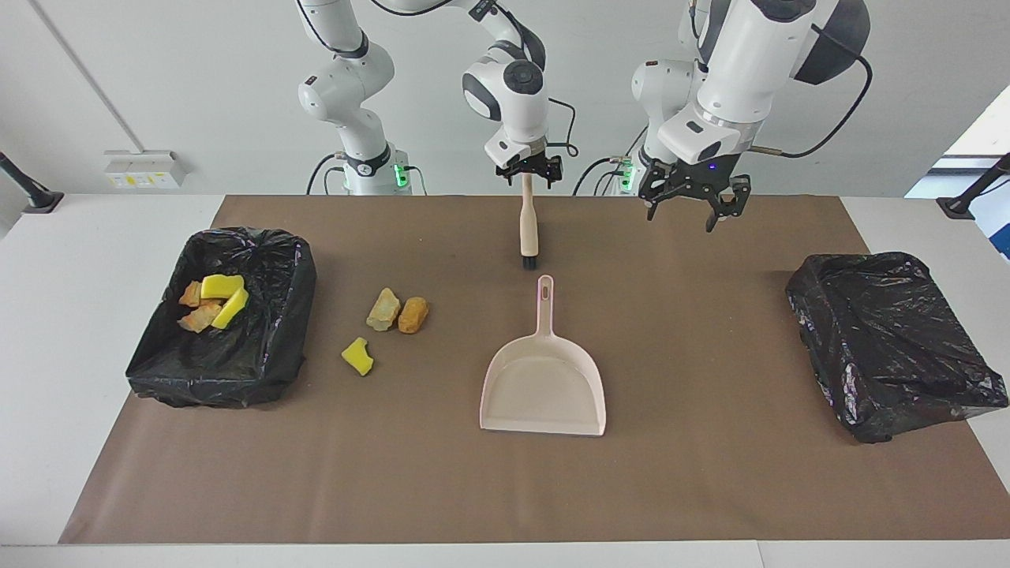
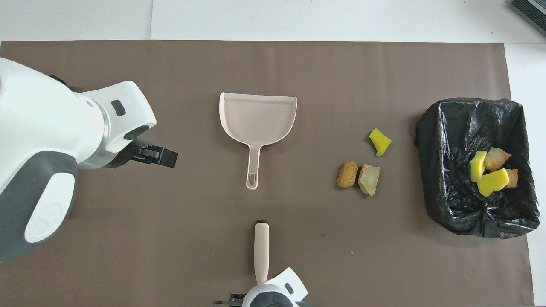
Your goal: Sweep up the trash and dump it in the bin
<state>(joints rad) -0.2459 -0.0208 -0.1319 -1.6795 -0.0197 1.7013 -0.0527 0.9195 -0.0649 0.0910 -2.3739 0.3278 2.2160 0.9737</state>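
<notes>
The right gripper [image 1: 529, 175] is standing over the brush [image 1: 529, 225], fingers spread around its smooth beige handle tip. The left gripper [image 1: 694, 203] is hanging open above the brown mat [image 1: 710, 379]. Three spongy, crusty scraps [image 1: 384, 309] are lying between the flat dustpan [image 1: 544, 379] and the crinkly black-lined bin [image 1: 268, 347]; four are sitting inside it.

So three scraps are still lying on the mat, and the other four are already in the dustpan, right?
Not quite. The three scraps do lie on the mat, but the other four are in the black-lined bin at the right arm's end of the table, not in the dustpan, which is empty. The overhead view shows this clearly.
</notes>
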